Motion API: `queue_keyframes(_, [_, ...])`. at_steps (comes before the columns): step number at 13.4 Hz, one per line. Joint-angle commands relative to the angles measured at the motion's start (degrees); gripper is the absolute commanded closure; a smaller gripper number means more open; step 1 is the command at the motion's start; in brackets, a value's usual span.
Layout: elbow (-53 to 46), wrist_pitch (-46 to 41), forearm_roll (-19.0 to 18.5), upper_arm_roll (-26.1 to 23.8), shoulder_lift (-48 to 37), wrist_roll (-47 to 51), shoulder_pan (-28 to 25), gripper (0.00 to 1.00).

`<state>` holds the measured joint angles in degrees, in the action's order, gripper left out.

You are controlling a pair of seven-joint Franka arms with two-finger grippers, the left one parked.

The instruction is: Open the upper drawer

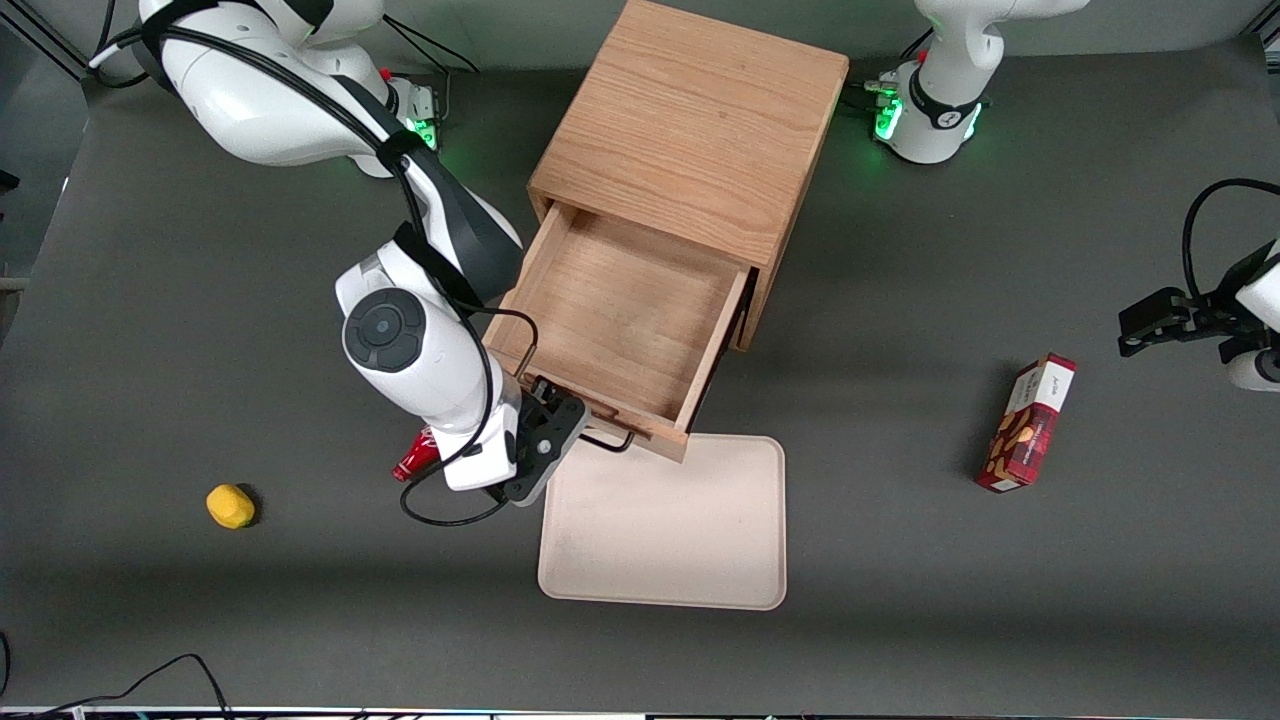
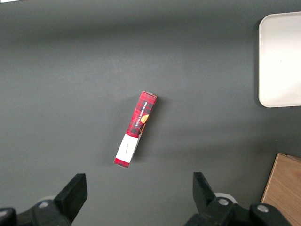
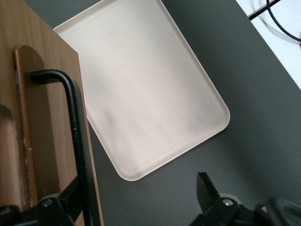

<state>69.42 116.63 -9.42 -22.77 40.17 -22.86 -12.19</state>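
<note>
one gripper point(image 1: 560, 435) sits at the front of the upper drawer point(image 1: 620, 320), fingers spread apart with the black wire handle point(image 3: 75, 122) beside one of them and nothing clamped. the drawer is pulled well out of the oak cabinet point(image 1: 690, 130), its front over the edge of the beige tray point(image 1: 700, 540), so the pull looks done; next it likely backs clear of the handle. the lower drawer is hidden, and a red item point(image 1: 415, 460) is mostly covered by the arm.
</note>
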Motion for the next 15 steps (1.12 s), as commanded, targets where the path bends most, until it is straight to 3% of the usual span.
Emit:
queue_keyframes(1, [-2.79, -3.07, 2.48, 0.45, -0.53, -1.93, -0.03, 0.00])
queue_keyframes(8, [-3.50, -8.17, 6.87, 0.89, -4.92, -1.58, 0.15, 0.00])
queue_keyframes(10, [-3.24, -9.31, 9.67, 2.99, -8.25, -0.44, 0.24, 0.00])
queue_keyframes(15, [6.14, -13.52, 9.86, 4.58, -22.13, 11.49, 4.35, 0.00])
